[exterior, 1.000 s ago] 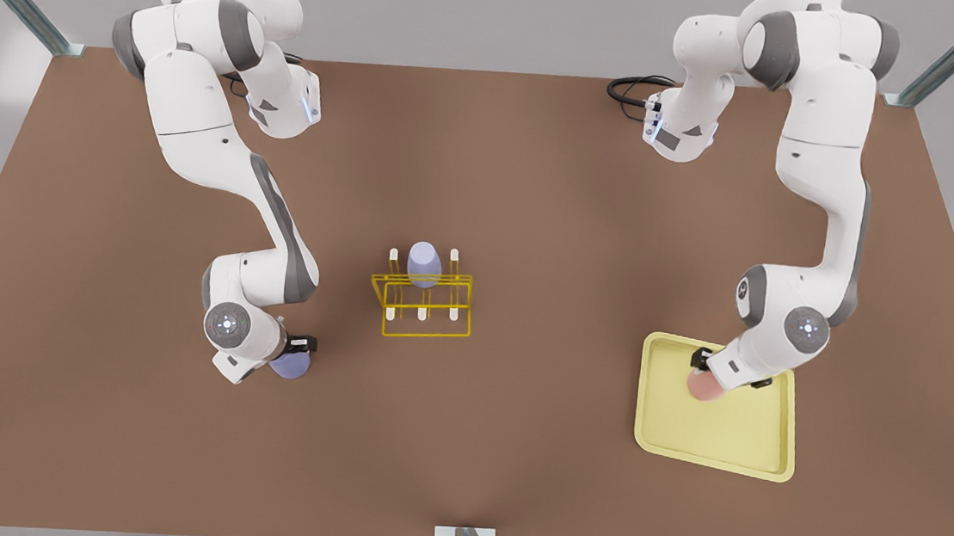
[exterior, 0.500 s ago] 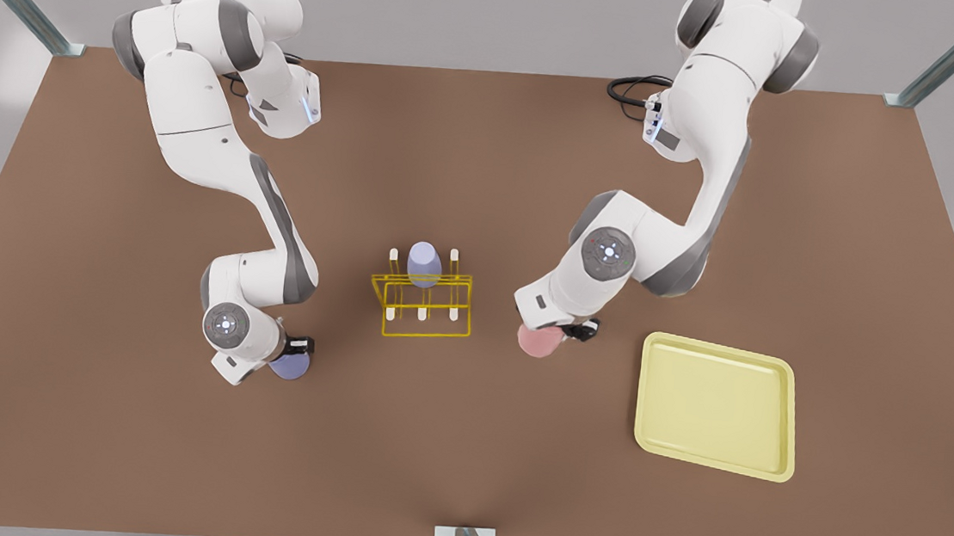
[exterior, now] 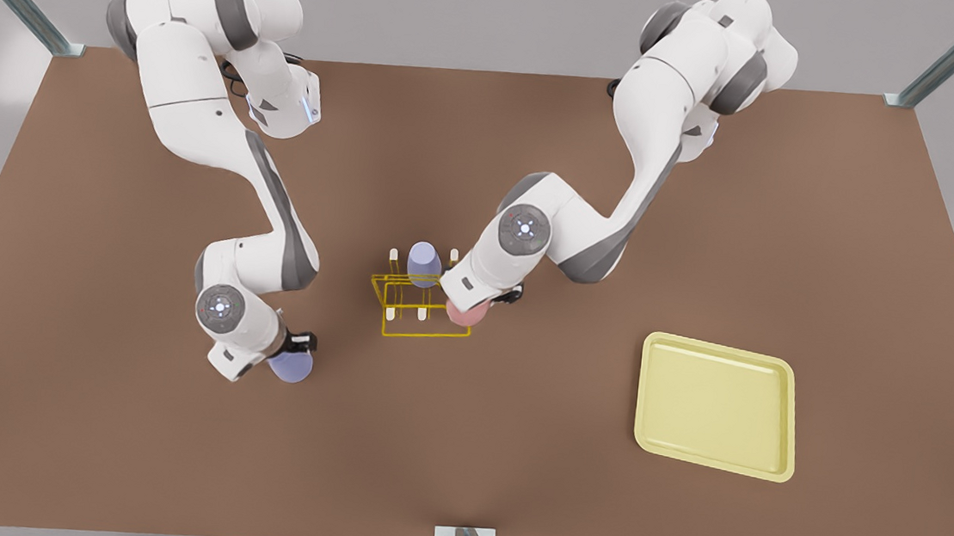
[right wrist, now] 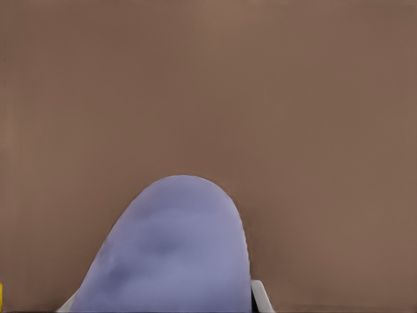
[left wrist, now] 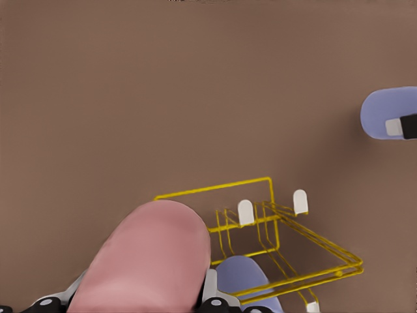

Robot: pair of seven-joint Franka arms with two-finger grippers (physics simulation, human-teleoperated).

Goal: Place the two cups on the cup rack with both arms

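The left gripper (exterior: 483, 299) — the one on the arm at the front view's right — is clamped on the pale pink cup (exterior: 464, 312), holding it over the corner of the yellow cup rack (exterior: 422, 305) that faces the front view's right. In the left wrist view the pink cup (left wrist: 146, 257) sits between the fingertips (left wrist: 210, 287), its rounded closed end pointing away from the camera, with the rack's wire frame (left wrist: 273, 241) and two white-tipped pegs (left wrist: 245, 212) just beyond it. Whether the cup touches a peg cannot be told.

A lavender cup (exterior: 425, 263) already sits upside down on a peg at the back of the rack; in the left wrist view it (left wrist: 244, 277) lies close beside the pink one.

The right gripper (exterior: 295, 347), on the arm at the front view's left, grips the second lavender cup (exterior: 291, 365) well apart from the rack, above the bare brown table (exterior: 125, 444). In the right wrist view this cup (right wrist: 172, 251) rises between the fingers (right wrist: 260, 295), closed end outward, with only table behind it. The left wrist view catches the same cup (left wrist: 389, 112) farther off, with a finger pad against its side.

The flat pale-yellow tray (exterior: 717, 406) lies on the table toward the front view's right — apart from both arms.
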